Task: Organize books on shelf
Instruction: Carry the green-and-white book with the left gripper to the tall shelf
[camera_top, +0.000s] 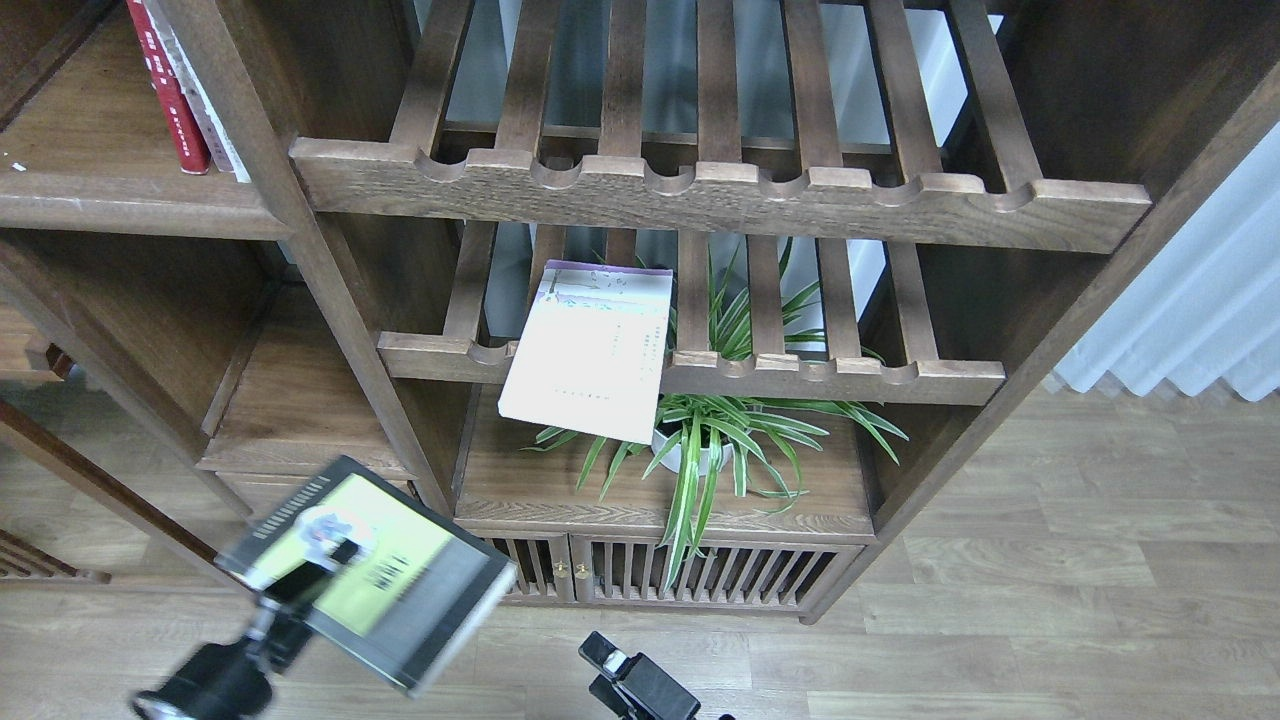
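Observation:
My left gripper (318, 572) is shut on the thick yellow-green and grey book with a black border (385, 570). It holds the book tilted in the air at the lower left, in front of the bookcase. The thin pale lavender-white book (592, 352) lies tilted on the lower slatted rack, with its near edge hanging over the scalloped front rail. A red-spined book (165, 95) stands upright with pale-spined ones on the solid dark-brown shelf (130, 205) at the top left. My right gripper (603, 652) shows small and dark at the bottom centre, holding nothing that I can see.
A spider plant in a white pot (700, 445) stands on the cabinet top under the lavender book. Two slatted racks (720, 195) fill the middle bay. Slatted cabinet doors (650, 575) are below, a pale curtain (1200, 300) is at the right, and there is wooden floor in front.

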